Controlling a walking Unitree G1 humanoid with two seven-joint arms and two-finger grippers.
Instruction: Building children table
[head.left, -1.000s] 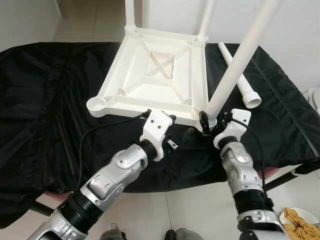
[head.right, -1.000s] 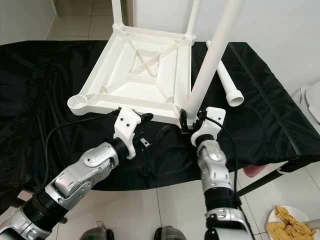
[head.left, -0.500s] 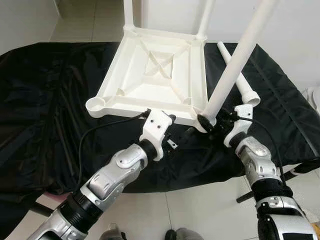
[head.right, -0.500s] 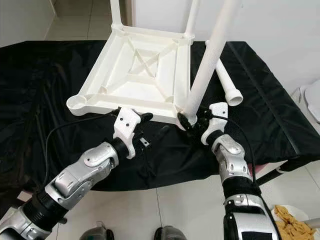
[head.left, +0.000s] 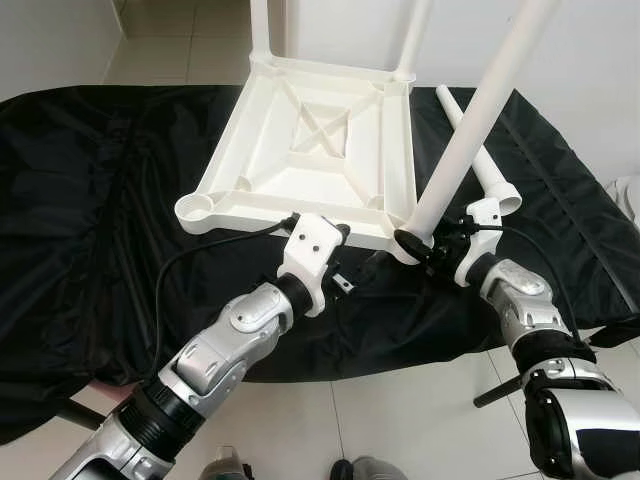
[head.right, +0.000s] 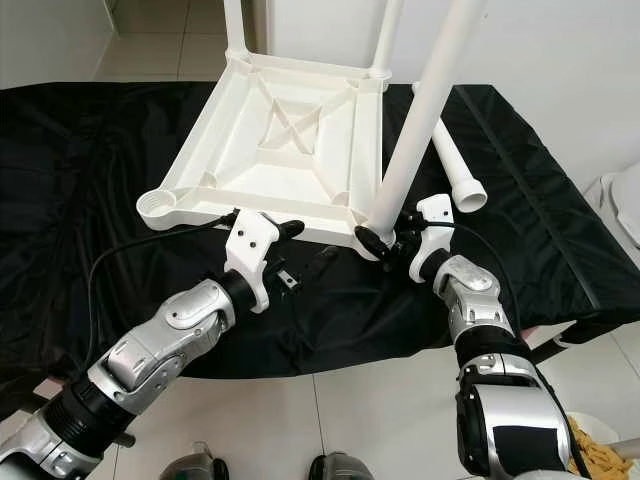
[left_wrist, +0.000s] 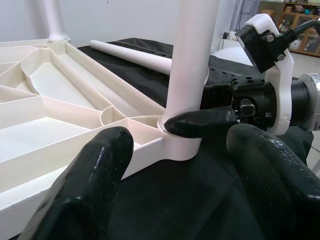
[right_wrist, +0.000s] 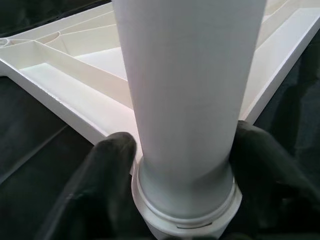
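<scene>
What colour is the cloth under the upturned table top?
Black cloth, clearest in the left eye view.

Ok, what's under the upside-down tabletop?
A black cloth lies spread under the tabletop, showing all around it. Whatever surface lies beneath the cloth is covered.

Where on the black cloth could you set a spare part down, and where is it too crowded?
Free: the black cloth left of the upturned tabletop, and the strip right of the loose leg. Crowded: the near edge, where the left gripper and right gripper meet at the corner leg.
</scene>
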